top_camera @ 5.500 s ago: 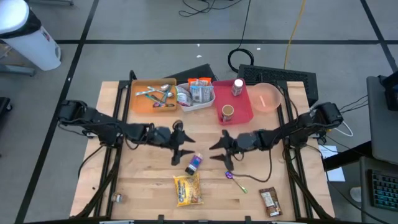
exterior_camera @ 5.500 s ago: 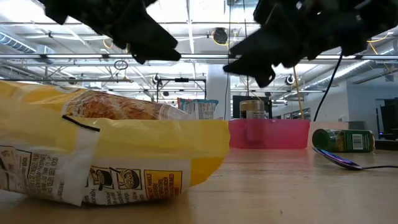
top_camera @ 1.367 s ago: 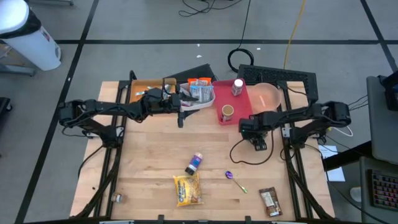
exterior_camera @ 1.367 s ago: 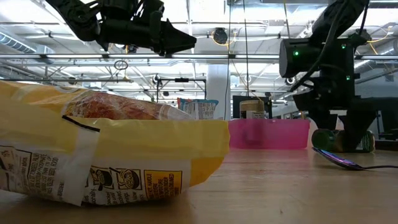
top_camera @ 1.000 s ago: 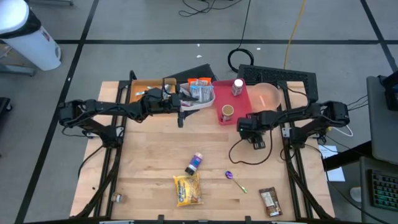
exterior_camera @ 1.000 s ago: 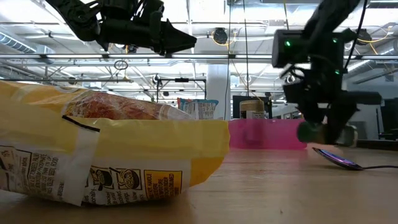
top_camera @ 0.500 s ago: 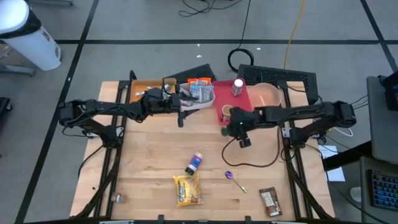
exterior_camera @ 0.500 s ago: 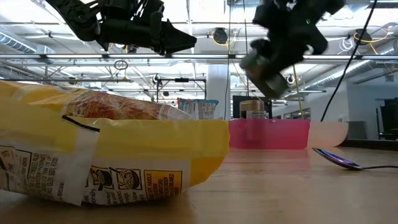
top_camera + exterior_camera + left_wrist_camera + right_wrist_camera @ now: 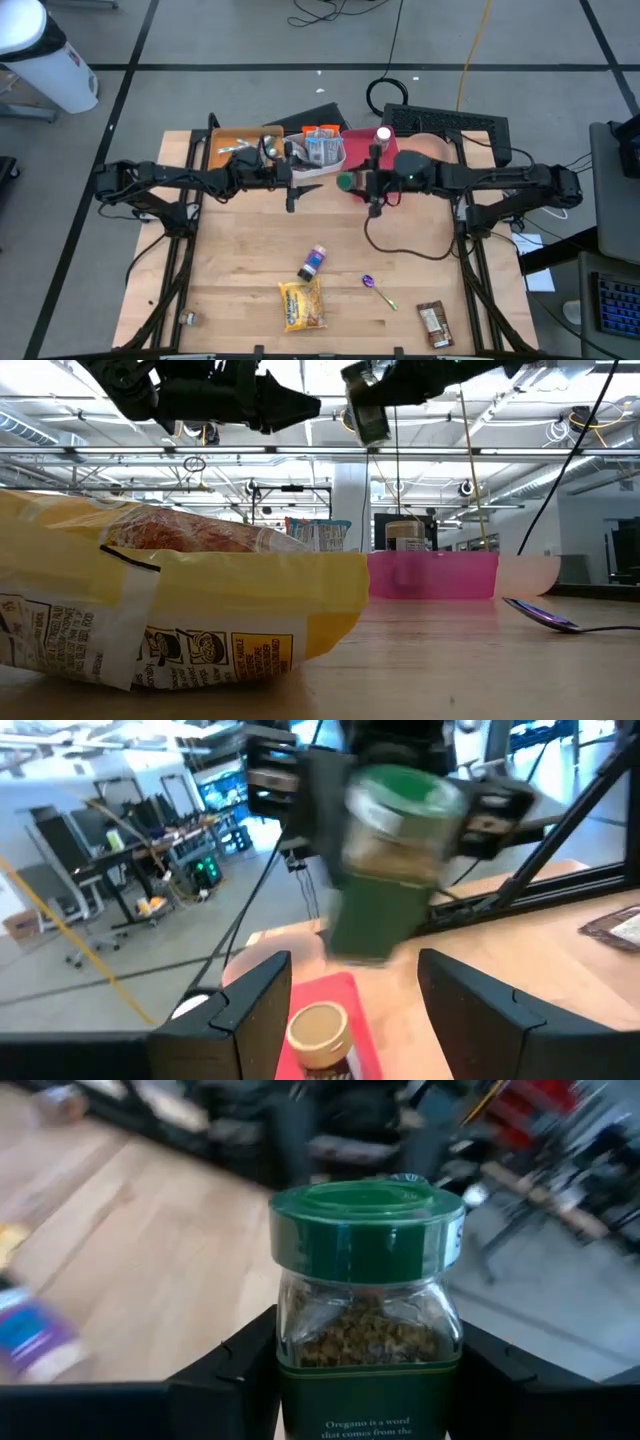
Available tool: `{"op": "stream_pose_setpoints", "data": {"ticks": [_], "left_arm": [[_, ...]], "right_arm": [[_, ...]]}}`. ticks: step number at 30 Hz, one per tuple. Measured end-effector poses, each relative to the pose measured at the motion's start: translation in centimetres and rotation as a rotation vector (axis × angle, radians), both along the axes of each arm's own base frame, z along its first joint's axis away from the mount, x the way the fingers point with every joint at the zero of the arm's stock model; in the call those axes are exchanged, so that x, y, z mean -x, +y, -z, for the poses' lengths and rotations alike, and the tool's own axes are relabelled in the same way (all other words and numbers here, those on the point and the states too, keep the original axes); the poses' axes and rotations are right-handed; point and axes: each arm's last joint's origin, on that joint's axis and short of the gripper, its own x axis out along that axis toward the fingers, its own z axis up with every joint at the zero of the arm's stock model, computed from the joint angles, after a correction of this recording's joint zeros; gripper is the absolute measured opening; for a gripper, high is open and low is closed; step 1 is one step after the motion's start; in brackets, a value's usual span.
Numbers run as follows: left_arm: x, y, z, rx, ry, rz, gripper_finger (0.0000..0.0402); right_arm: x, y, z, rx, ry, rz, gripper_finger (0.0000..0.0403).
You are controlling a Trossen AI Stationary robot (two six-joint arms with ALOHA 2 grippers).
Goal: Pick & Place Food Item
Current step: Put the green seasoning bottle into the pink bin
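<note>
My right gripper (image 9: 358, 183) is shut on an oregano jar (image 9: 365, 1310) that has a green lid (image 9: 345, 182) and a glass body. It holds the jar high above the table, just left of the red tray (image 9: 392, 160). In the low view the jar (image 9: 372, 405) hangs near the top. My left gripper (image 9: 312, 178) points level at the jar from the table's left and stands open a short way from it. In the left wrist view its two fingers (image 9: 250, 1010) stand apart with the jar (image 9: 390, 860) beyond them. My right gripper pinches the jar's glass body (image 9: 365, 1335) between its two fingers (image 9: 235, 1375), below the lid. The fingers come about level from the table's right and lie across the jar. The jar is lifted clear and roughly upright, lid up.
The red tray holds a tan-lidded jar (image 9: 318, 1030) and a white-capped bottle (image 9: 383, 133). An orange cutlery tray (image 9: 235, 150), a white bin of packets (image 9: 318, 150) and a pink bowl (image 9: 432, 150) line the far edge. Nearer lie a small bottle (image 9: 312, 263), a yellow bag (image 9: 302, 305), a spoon (image 9: 378, 290) and a brown packet (image 9: 433, 323).
My right gripper has lifted the jar off the table at the right. It has risen and swung toward the table's left, tipping from pointing down to about level. The jar now stands high and lid up in front of my left gripper.
</note>
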Motion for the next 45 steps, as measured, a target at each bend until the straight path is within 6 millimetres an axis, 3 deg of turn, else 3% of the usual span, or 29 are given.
{"op": "stream_pose_setpoints", "data": {"ticks": [7, 17, 30, 45], "left_arm": [[-0.1, -0.6, -0.4, 0.031, -0.039, 0.022, 0.0228], [-1.2, -0.3, -1.5, 0.130, 0.011, -0.023, 0.0228], [-2.1, -0.2, -0.8, 0.114, 0.036, 0.030, 0.0228], [-2.2, -0.5, -1.2, 0.126, -0.010, 0.082, 0.0228]], "right_arm": [[-1.0, -1.3, -1.0, -0.032, -0.170, -0.091, 0.0189], [-2.9, -1.6, 0.2, -0.032, -0.205, -0.136, 0.0189], [-2.6, -2.5, 0.0, -0.033, -0.220, -0.106, 0.0189], [-2.7, -1.9, -0.9, -0.056, -0.306, -0.171, 0.0189]]}}
